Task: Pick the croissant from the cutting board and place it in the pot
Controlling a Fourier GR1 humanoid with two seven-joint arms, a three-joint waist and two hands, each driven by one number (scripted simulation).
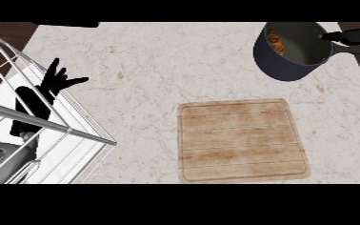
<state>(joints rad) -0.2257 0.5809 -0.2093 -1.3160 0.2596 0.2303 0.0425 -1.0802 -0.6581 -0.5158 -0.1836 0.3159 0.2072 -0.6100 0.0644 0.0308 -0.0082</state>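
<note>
The left hand (57, 82) rests open at the left, fingers up, empty. The right hand (342, 37) barely shows beside the pot (281, 69); I cannot tell its state. The croissant (274, 42) lies inside the pot.

Pale marbled counter (141, 66) here with 3 things on it. A wooden cutting board (243, 140) lies flat at 5 o'clock. A dark pot (292, 52) sits at 2 o'clock, well apart from it, and a white wire rack (49, 138) at 8 o'clock.

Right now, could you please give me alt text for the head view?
A croissant lies inside the dark pot at upper right, with the right hand beside its rim. The wooden cutting board is bare, and the open left hand rests over a wire rack.
</note>
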